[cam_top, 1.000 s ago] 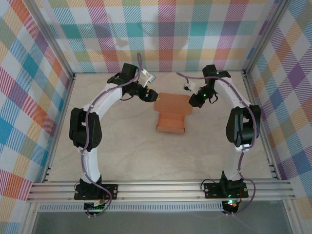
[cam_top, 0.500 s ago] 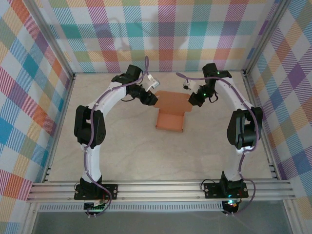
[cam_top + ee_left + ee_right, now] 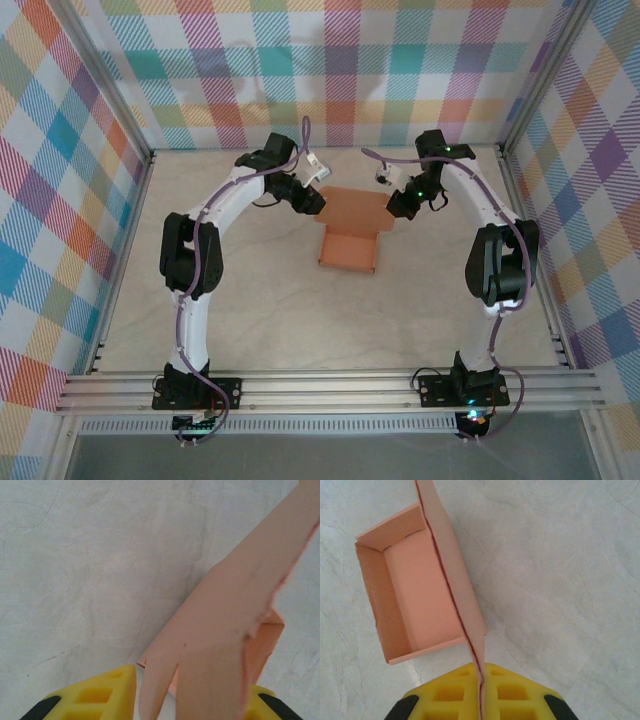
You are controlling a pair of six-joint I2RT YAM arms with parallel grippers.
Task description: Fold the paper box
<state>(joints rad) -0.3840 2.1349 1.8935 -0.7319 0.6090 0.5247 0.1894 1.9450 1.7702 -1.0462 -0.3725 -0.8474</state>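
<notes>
Salmon-orange thin-card paper box (image 3: 349,248) on pale marbled counter (image 3: 270,300), far centre; tray open, lid flap raised. Right pincer (image 3: 481,677) clamped on flap edge. Left pincer (image 3: 190,695) straddles flap corner, tips cropped; grip unclear.

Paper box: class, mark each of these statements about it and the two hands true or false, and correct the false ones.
1. The right hand is shut on a flap of the paper box. True.
2. The paper box is closed. False: it is open, with its inside showing.
3. Card of the paper box runs between the yellow fingers of the left hand. True.
4. The paper box is blue. False: it is salmon-orange.
</notes>
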